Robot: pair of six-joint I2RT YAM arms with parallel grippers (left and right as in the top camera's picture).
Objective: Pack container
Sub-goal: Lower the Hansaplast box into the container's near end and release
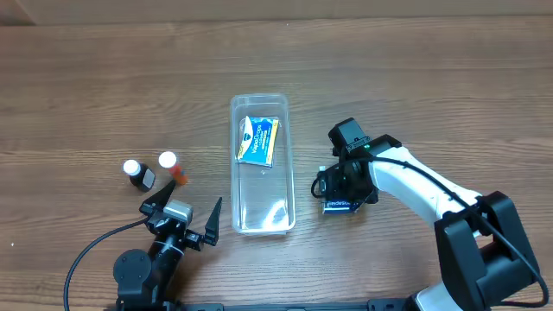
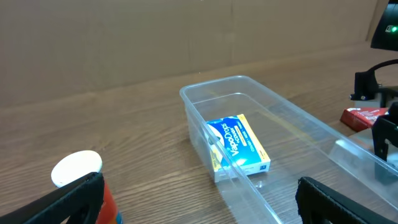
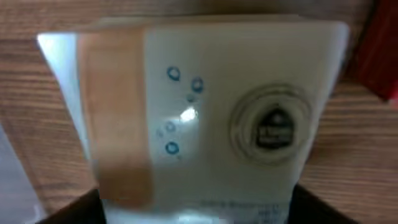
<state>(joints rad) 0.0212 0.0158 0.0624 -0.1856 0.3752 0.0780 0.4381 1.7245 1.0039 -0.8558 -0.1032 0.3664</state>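
The clear plastic container (image 1: 233, 168) lies lengthwise at the table's middle and also shows in the left wrist view (image 2: 211, 84). A blue-and-yellow box (image 1: 258, 140) lies flat in its far end (image 2: 239, 146). My right gripper (image 1: 341, 192) is just right of the container, low over the table. It is closing on a white bandage box (image 3: 205, 112), whose end shows in the overhead view (image 1: 340, 206); the box fills the space between the fingers (image 3: 196, 205). My left gripper (image 1: 193, 193) is open and empty at the container's near left (image 2: 199, 199).
A black bottle with a white cap (image 1: 136, 172) and an orange bottle with a white cap (image 1: 172, 166) stand left of the container, close to my left finger (image 2: 78, 171). A red box (image 2: 364, 116) lies by the right gripper (image 3: 380, 56).
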